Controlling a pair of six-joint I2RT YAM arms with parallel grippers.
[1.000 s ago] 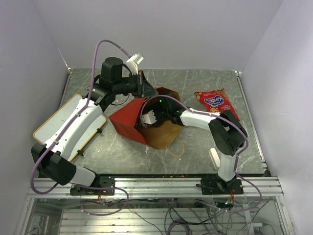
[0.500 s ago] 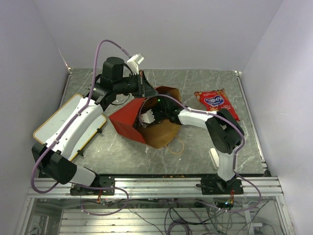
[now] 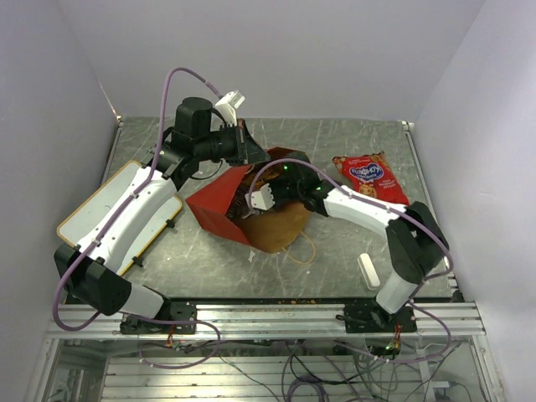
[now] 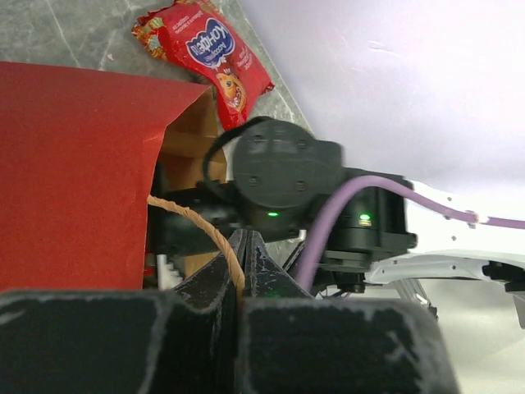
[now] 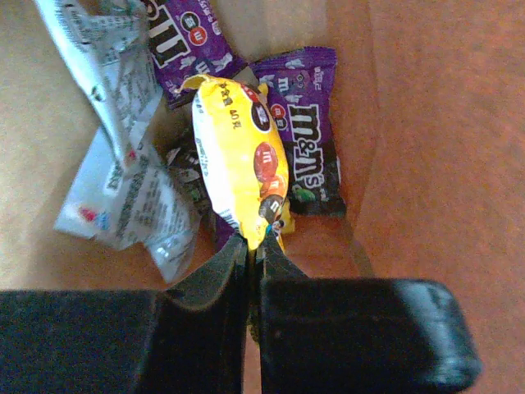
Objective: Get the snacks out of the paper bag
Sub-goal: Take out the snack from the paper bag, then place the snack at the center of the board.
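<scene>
The red paper bag point(image 3: 219, 205) lies on its side, its brown mouth facing right. My left gripper point(image 3: 251, 152) is above the bag's upper rim. In the left wrist view my left gripper point(image 4: 244, 246) is shut on a tan loop handle point(image 4: 193, 217), holding the mouth up. My right gripper point(image 3: 248, 203) reaches into the bag. Inside, my right gripper point(image 5: 254, 240) is shut on the near end of a yellow candy packet point(image 5: 242, 160). Purple wrappers point(image 5: 308, 152) and silver wrappers point(image 5: 123, 197) lie around it. The large red packet point(image 3: 368, 176) lies on the table to the right of the bag.
A yellow-framed whiteboard point(image 3: 88, 222) lies at the left under my left arm. A small white oblong block point(image 3: 367, 270) lies by my right arm's base. The bag's other loop handle point(image 3: 303, 251) rests on the table in front of the mouth.
My right gripper has closed on the yellow packet. The right arm's elbow has swung out to the right. My left gripper has kept its hold on the handle.
</scene>
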